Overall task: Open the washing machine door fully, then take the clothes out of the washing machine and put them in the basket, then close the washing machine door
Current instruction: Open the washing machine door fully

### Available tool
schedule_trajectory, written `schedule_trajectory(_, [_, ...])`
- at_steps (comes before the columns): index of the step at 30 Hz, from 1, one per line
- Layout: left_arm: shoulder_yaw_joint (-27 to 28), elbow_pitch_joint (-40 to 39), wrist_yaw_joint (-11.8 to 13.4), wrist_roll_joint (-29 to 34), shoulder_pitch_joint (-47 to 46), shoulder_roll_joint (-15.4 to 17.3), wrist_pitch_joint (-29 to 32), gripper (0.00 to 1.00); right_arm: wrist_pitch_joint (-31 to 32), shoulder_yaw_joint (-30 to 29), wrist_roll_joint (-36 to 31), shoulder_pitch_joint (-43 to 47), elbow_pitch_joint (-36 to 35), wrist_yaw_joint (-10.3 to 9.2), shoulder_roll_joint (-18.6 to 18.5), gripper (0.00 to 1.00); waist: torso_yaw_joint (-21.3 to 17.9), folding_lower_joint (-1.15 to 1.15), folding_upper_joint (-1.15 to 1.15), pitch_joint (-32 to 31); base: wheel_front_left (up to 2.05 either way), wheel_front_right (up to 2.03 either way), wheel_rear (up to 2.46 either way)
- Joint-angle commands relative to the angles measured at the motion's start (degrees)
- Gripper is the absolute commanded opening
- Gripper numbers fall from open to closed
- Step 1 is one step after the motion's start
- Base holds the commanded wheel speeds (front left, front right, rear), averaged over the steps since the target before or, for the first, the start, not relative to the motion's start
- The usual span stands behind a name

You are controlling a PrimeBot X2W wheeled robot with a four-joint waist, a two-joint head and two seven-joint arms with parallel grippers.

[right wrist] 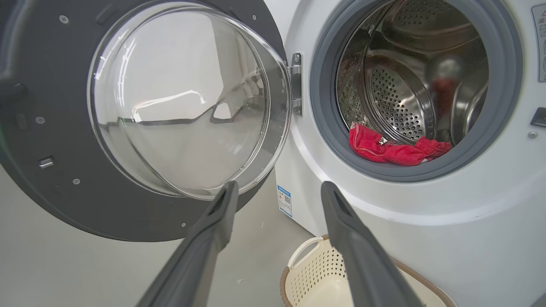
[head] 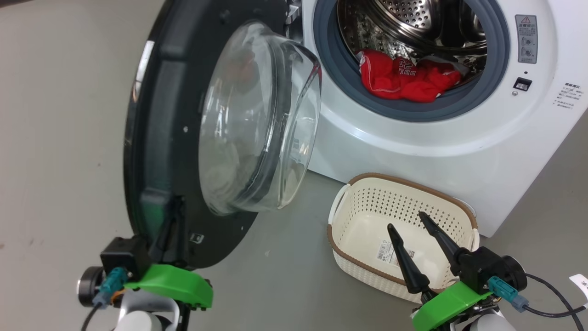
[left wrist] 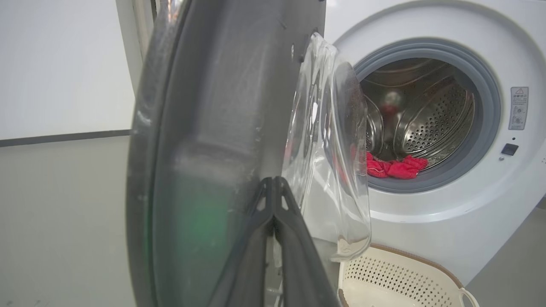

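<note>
The washing machine door [head: 156,138] stands swung out to the left, its glass bowl [head: 257,124] facing the washing machine [head: 413,147]. My left gripper [head: 178,202] is shut, with its tips against the lower inner rim of the door [left wrist: 213,106]; in the left wrist view the left gripper [left wrist: 273,183] has its two fingers pressed together. Red clothes [head: 404,78] lie at the front of the steel drum, also seen as the clothes [right wrist: 392,149] and the clothes [left wrist: 394,168]. The basket [head: 404,181] sits on the floor before the machine. My right gripper [head: 404,219] hangs open over the basket, holding nothing.
Grey floor [head: 55,184] spreads to the left of the door. A blue label sticker [right wrist: 284,200] marks the machine's lower corner. A black cable [head: 551,294] and a white tag [head: 581,281] lie at the right. A pale wall [left wrist: 59,64] stands behind the door.
</note>
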Motion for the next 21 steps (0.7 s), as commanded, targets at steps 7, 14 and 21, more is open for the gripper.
schedule_trajectory(7, [5.6, 1.0, 2.2, -1.2, -2.8, 3.4, -1.5, 0.00, -0.4, 0.7, -1.7, -1.8, -1.0, 0.34, 0.1, 1.00, -0.4, 0.00, 0.00, 0.4, 0.00, 0.00, 0.00])
schedule_trajectory(14, [7.9, 3.5, 2.3, -2.5, -3.6, 4.5, -2.4, 0.00, -0.1, 0.7, -2.1, -2.0, -1.3, 0.34, 0.1, 1.00, -1.2, 0.00, 0.00, 1.2, 0.00, 0.00, 0.00])
schedule_trajectory(21, [10.0, 6.1, 2.1, -3.4, -4.9, 4.9, -3.5, 0.00, 0.5, 0.4, -2.8, -2.2, -1.8, 0.34, 0.1, 1.00, -1.8, 0.00, 0.00, 1.9, 0.00, 0.00, 0.00])
